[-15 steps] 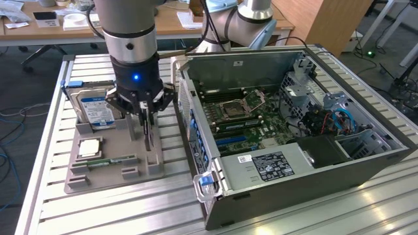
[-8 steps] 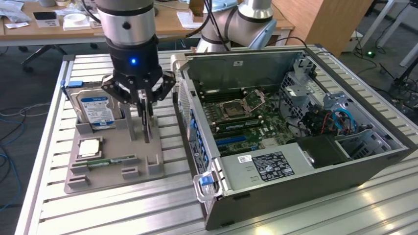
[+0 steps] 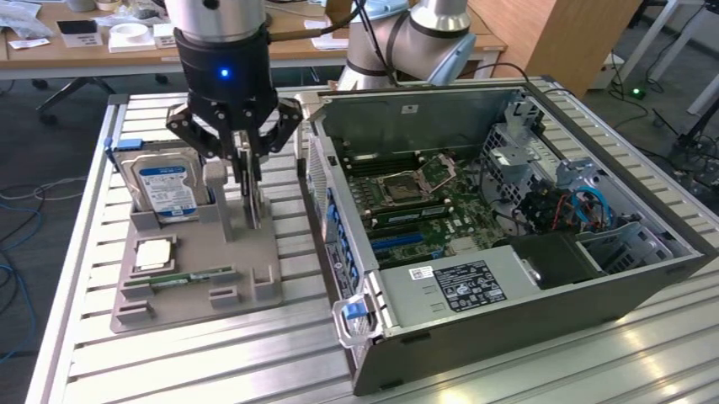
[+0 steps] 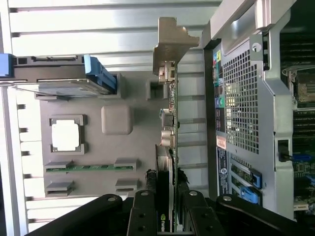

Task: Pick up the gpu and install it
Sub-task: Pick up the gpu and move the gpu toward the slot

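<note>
Above the gray fixture (image 3: 208, 252) hangs the upright gpu (image 3: 254, 206), clamped by the gripper (image 3: 245, 164).

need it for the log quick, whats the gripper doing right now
gripper: closed on the gpu, which hangs on edge above the gray holder.

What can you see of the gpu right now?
The gpu is a thin green circuit board with a dark face and a silver metal end bracket. It hangs on edge above the grey holder, beside the open computer case, with the end effector closed on its upper edge.
</note>
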You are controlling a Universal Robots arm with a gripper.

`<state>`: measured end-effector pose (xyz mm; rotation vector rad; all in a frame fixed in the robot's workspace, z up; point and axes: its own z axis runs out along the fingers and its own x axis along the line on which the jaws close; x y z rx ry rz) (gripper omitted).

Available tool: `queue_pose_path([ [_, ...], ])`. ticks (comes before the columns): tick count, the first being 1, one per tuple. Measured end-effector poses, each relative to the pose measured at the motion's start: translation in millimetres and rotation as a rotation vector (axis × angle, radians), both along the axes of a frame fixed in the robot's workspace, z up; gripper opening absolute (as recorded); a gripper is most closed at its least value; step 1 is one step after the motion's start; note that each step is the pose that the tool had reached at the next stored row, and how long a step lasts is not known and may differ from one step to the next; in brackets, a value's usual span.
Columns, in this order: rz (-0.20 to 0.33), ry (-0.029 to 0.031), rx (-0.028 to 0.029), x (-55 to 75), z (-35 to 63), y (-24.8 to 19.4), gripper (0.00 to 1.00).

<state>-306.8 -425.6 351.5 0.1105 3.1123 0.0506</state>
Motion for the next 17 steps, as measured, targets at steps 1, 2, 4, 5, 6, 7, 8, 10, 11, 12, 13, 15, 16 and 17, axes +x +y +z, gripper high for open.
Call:
queue_pose_path([
  [1,0.000,-0.0001,0.0001,0.0,3.5,0.0,0.26],
  [2,0.000,-0.0001,0.0000,0.0,7.3,0.0,0.26],
  [4,0.000,-0.0001,0.0000,0.0,15.0,0.0,0.26],
  [5,0.000,-0.0002,0.0001,0.0,19.2,0.0,0.26],
  [6,0.000,-0.0003,0.0000,0.0,28.9,0.0,0.26],
  [7,0.000,-0.0005,0.0000,0.0,44.1,0.0,0.26],
  [8,0.000,-0.0010,0.0001,0.0,51.5,0.0,0.26],
  [10,0.000,-0.0013,0.0000,0.0,63.6,0.0,0.26],
  [11,0.000,-0.0014,0.0001,0.0,64.7,0.0,0.26],
  [12,0.000,-0.0014,0.0001,0.0,65.3,0.0,0.26],
  [13,0.000,-0.0015,0.0002,0.0,65.4,0.0,0.26],
  [15,0.000,-0.0013,0.0000,0.0,65.5,0.0,0.26],
  [16,0.000,-0.0013,0.0001,0.0,65.5,0.0,0.26],
  [17,0.000,-0.0013,0.0000,0.0,65.5,0.0,0.26],
])
